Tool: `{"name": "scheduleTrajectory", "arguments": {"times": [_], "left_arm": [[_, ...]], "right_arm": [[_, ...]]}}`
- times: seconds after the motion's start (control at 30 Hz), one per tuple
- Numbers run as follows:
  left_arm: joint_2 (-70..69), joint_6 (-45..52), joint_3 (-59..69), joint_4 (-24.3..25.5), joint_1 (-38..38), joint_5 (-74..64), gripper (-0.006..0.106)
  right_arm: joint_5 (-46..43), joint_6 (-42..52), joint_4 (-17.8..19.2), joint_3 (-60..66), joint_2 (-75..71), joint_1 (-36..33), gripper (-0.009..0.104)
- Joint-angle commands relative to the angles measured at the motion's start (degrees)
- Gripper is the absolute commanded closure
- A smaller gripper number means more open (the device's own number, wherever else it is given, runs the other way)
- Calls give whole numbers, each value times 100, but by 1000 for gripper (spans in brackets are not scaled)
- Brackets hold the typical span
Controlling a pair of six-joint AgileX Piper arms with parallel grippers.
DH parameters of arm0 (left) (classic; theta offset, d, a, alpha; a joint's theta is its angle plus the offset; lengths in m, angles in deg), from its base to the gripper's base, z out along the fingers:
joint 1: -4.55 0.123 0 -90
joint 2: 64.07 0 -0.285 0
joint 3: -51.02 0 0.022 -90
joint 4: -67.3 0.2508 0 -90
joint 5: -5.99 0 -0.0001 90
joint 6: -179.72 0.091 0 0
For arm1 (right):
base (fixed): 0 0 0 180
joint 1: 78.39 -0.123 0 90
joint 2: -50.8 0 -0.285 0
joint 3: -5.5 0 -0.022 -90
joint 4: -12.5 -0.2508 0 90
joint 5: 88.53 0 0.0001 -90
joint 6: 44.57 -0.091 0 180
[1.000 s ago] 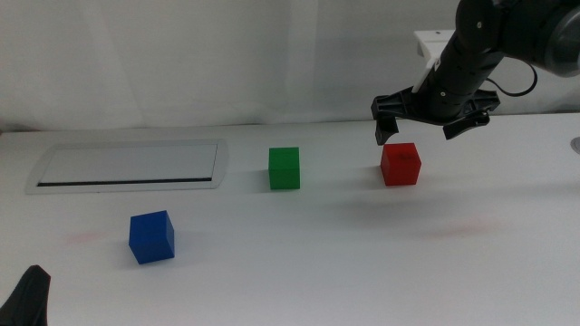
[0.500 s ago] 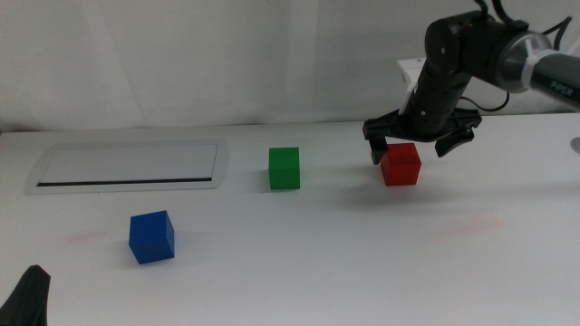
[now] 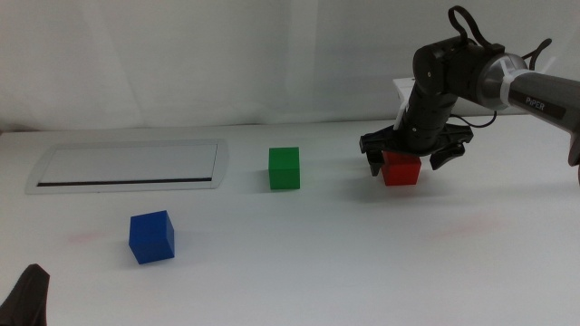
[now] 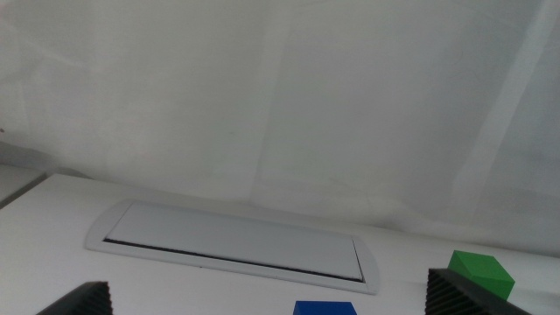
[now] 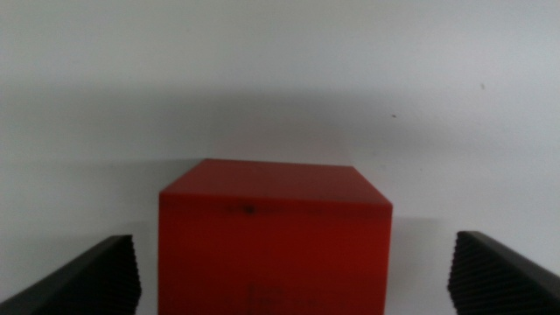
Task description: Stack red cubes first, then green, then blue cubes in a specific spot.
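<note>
The red cube [image 3: 401, 169] rests on the white table at the right. My right gripper [image 3: 410, 160] has come down over it, open, with one jaw on each side of the cube and a gap to both. The right wrist view shows the red cube [image 5: 273, 234] centred between the two dark jaws. The green cube [image 3: 284, 167] stands mid-table and shows again in the left wrist view as the green cube [image 4: 480, 272]. The blue cube [image 3: 150, 236] lies front left, its top edge visible as the blue cube [image 4: 325, 308]. My left gripper [image 4: 262, 302] waits open at the bottom left corner.
A grey-rimmed rectangular panel [image 3: 127, 166] is set into the table at the back left. Faint pink smudges [image 3: 86, 238] mark the tabletop near the blue cube. A white curtain closes off the back.
My right gripper has descended from above and behind the red cube to straddle it. The cubes and the left arm have not moved.
</note>
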Motion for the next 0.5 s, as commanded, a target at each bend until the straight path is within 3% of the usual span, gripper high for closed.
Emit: {"name": "scheduleTrajectory", "arguments": {"times": [0.0, 0.27, 0.47], "left_arm": [[-12, -28, 222, -23, -34, 78, 11], [-12, -28, 222, -23, -34, 78, 11], [-12, -28, 222, -23, -34, 78, 13]], "right_arm": [[-136, -35, 87, -32, -2, -12, 5], [-384, -225, 17, -32, -2, -12, 50], [-383, -750, 17, -32, -2, -12, 61]]}}
